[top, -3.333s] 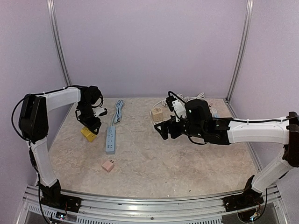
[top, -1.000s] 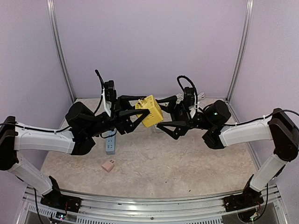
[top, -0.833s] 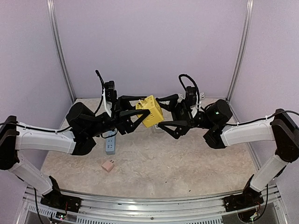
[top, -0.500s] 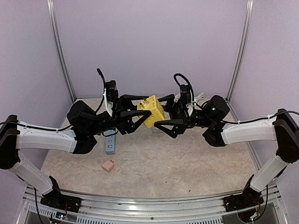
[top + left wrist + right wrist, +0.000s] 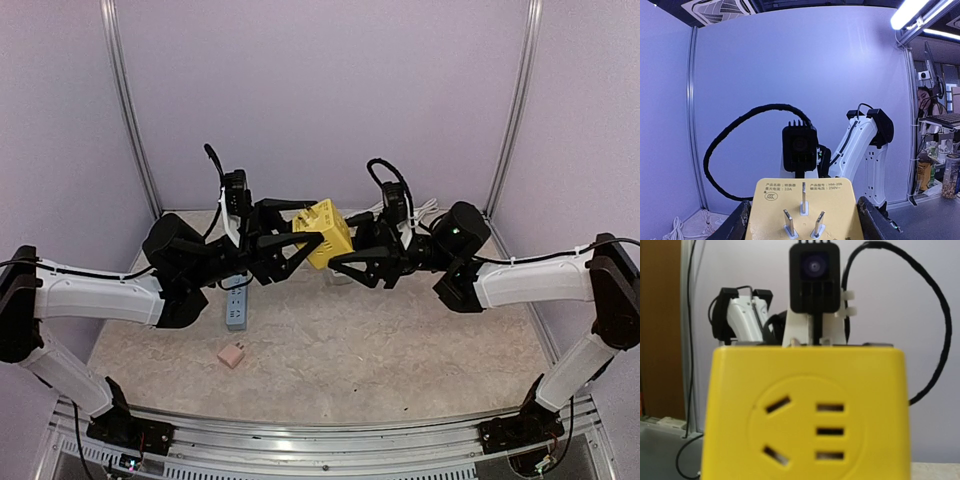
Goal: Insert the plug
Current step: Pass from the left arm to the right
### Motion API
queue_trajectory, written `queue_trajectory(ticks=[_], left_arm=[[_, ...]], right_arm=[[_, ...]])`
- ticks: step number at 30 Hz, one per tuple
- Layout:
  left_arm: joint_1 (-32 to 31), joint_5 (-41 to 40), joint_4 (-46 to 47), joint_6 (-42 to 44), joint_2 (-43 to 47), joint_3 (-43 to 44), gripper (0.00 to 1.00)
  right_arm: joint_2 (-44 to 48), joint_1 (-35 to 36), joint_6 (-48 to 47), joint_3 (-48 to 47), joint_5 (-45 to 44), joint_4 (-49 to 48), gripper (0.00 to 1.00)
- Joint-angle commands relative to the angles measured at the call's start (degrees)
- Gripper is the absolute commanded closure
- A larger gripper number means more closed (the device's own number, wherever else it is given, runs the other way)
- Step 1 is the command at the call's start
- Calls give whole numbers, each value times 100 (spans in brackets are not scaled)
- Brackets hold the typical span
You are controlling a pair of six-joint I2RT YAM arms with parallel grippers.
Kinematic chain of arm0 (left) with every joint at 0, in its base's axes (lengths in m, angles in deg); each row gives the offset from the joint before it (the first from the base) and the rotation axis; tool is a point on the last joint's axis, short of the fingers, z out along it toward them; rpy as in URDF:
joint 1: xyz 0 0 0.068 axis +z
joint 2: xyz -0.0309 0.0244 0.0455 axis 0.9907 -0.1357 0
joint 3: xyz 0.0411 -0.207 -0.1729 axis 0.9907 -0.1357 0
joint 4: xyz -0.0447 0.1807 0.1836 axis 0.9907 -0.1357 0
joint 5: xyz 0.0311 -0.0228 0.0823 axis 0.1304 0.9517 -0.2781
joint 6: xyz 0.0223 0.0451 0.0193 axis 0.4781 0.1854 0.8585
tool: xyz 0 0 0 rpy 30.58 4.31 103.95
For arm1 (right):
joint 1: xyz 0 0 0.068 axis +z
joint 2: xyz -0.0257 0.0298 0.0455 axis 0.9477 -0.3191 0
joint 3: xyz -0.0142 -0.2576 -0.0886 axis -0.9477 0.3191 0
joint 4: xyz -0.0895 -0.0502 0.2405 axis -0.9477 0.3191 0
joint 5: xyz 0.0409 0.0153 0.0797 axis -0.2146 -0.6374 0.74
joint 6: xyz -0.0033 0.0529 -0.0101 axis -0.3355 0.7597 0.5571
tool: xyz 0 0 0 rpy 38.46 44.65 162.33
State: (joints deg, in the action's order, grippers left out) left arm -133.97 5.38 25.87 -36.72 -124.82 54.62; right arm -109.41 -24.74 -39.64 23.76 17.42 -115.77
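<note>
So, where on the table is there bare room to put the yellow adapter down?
Free: the wide middle and front of the table, right of the pink plug. Crowded: the left side by the power strip, and the back right corner with white cables.

The top view looks from above and behind the arm bases, down and forward across the table (image 5: 420, 350), far enough back to take in both arms. The left wrist view looks level and close onto the pronged face of the yellow adapter (image 5: 805, 210), with the right wrist camera (image 5: 799, 149) facing it just beyond. The right wrist view looks back the opposite way, seemingly too near the yellow adapter (image 5: 807, 415) for sharp focus, with the left wrist camera (image 5: 814, 270) above; all three views share this block.
</note>
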Motion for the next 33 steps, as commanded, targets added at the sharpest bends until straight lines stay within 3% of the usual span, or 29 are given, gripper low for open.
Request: queue_trajectory(ticks=[1,3,7,8,11,14,17,25,33], left_arm=[[-70,96,69,44,-48,122,61],[-79,17,-29,126,29,40,42],[-79,-274,-470,331,463,-331,5],[-79,-333,-674,410,685,-436,2],[-80,-490,-1766,754,1285,-619,1],[-79,-518,-3428,1176,2087,-535,1],[-70,-544,-5088,1649,2677,-299,1],[-67,-392,-7341,2527,2833,506,1],[-53,-173,-8051,3014,2026,999,1]], right_arm=[[-10,36,384,-330,318,31,62],[54,24,448,-364,405,198,71],[379,-47,52,-385,312,1309,72],[486,-75,-218,-429,192,1806,72],[730,-94,-1474,-885,-297,4017,73],[662,-98,-2824,-1700,-844,6304,73],[545,-120,-3644,-2061,-1147,7617,74],[558,-132,-4186,-2361,-1083,8703,78],[815,-81,-4431,-2325,-470,8983,80]])
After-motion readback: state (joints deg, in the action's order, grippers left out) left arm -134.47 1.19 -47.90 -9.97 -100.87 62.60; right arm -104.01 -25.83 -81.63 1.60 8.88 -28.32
